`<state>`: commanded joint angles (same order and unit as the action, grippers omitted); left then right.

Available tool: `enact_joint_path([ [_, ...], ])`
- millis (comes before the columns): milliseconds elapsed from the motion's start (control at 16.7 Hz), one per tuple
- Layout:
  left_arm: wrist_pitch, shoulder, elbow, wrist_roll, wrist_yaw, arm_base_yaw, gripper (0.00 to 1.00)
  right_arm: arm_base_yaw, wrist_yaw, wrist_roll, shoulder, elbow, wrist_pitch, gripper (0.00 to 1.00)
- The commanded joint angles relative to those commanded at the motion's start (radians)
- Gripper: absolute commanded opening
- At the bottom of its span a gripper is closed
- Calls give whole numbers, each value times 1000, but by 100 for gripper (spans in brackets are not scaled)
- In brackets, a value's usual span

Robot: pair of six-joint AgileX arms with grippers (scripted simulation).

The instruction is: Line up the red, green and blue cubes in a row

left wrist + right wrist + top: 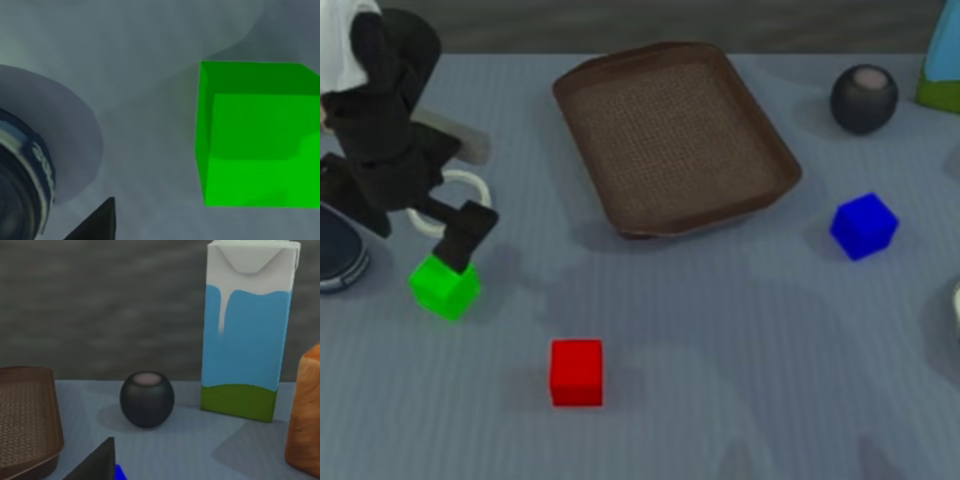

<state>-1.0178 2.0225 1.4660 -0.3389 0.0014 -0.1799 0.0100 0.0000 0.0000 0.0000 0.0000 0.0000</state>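
Grey-blue tabletop under us, dark wall behind. Nearest the front edge sits the red cube [576, 372], left of centre. Further back at left, our left gripper [455, 252] is down over the green cube [445, 287]; we cannot tell how its jaws stand or whether it grips. Beside it, a dark blue shoe [338, 255] at the left edge. The blue cube [864, 226] sits at right, well apart. Farther back: brown tray [620, 210], dark sphere [864, 98], milk carton [247, 335]. Our right gripper is out of top view, state unknown.
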Motion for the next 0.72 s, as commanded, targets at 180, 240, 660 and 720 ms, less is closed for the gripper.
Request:
enact_joint_path([
  [180,65,28,-34,-2,0,-2,100,0,0,0,0,0,0,100],
  [240,100,44,-52,-2,1,-2,100,0,0,0,0,0,0,100],
  [660,276,125,-147,-2,1,-3,100,0,0,0,0,0,0,100],
  [720,276,125,-147,-2,1,-3,100,0,0,0,0,0,0,100],
])
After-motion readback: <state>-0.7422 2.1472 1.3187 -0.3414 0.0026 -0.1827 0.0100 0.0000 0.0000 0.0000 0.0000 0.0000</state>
